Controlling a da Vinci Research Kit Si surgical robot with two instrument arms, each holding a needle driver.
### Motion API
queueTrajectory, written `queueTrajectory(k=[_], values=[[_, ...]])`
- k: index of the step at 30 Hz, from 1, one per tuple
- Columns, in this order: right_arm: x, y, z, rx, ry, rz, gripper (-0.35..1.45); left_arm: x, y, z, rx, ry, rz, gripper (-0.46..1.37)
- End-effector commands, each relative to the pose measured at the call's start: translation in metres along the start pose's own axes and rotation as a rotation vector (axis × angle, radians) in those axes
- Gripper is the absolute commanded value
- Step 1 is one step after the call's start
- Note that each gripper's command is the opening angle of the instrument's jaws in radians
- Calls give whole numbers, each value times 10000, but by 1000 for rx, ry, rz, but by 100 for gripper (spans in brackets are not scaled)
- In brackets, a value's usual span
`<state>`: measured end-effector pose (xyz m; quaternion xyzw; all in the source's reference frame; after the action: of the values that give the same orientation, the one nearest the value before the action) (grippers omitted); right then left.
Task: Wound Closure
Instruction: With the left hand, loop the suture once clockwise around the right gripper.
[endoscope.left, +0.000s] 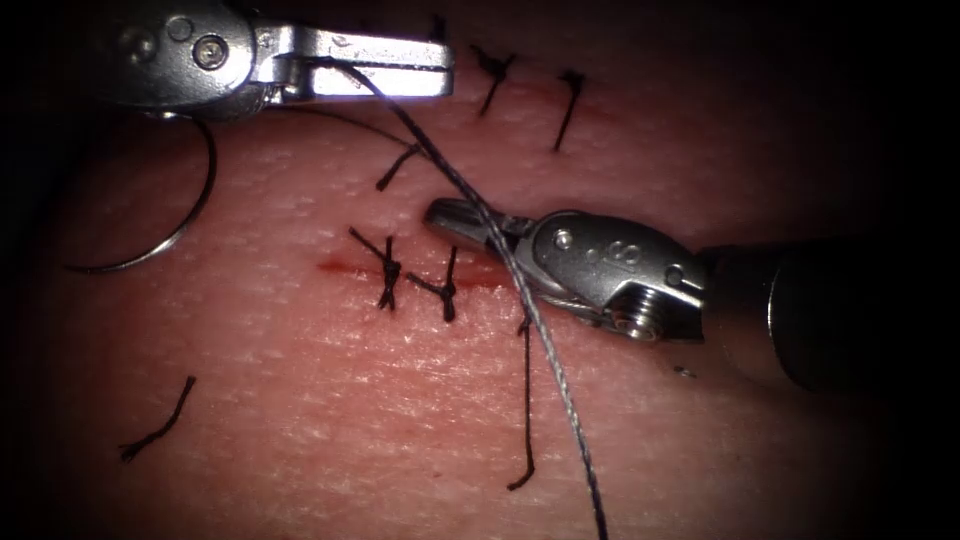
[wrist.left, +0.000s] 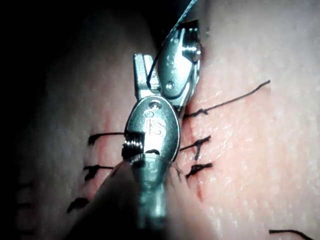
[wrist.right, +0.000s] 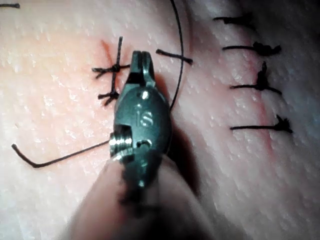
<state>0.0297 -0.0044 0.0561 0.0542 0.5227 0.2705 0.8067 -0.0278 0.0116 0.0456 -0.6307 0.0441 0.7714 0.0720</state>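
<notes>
- Left tool's fingers (endoscope.left: 415, 70) closed on the thread (endoscope.left: 545, 345), which runs down across the right tool's fingers (endoscope.left: 470, 222); those look closed, holding nothing I can make out
- Needle (endoscope.left: 165, 215) lies free on the tissue (endoscope.left: 300, 400), below the left fingers
- Cut (endoscope.left: 420, 272): two knotted stitches (endoscope.left: 388, 272) placed; the stretch by the right fingers not yet tied

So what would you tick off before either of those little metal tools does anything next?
1. Left tool grips the thread: ok, its jaws are shut on it.
2. Thread's path is free: not ok, it runs down across the right tool.
3. What the right tool holds: cannot tell.
4. Needle is found: ok, it curves over the tissue left of the cut, below the left tool.
5. Needle is held or in the tissue: cannot tell, its upper end runs under the left tool.
6. Two stitches cross the cut: ok, both knotted.
</notes>
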Motion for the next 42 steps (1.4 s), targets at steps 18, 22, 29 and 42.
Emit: queueTrajectory(k=[18,22,29,42], values=[[-11,2,43,61,-10,17,-35,13,80,20,-88,-5,64,-35],[-14,-1,56,71,-15,19,-35,9,98,29,-109,1,76,-35],[-16,8,81,88,-12,18,-35,16,132,44,-138,15,95,-35],[-18,15,125,137,0,73,-35,22,154,58,-161,28,113,-35]])
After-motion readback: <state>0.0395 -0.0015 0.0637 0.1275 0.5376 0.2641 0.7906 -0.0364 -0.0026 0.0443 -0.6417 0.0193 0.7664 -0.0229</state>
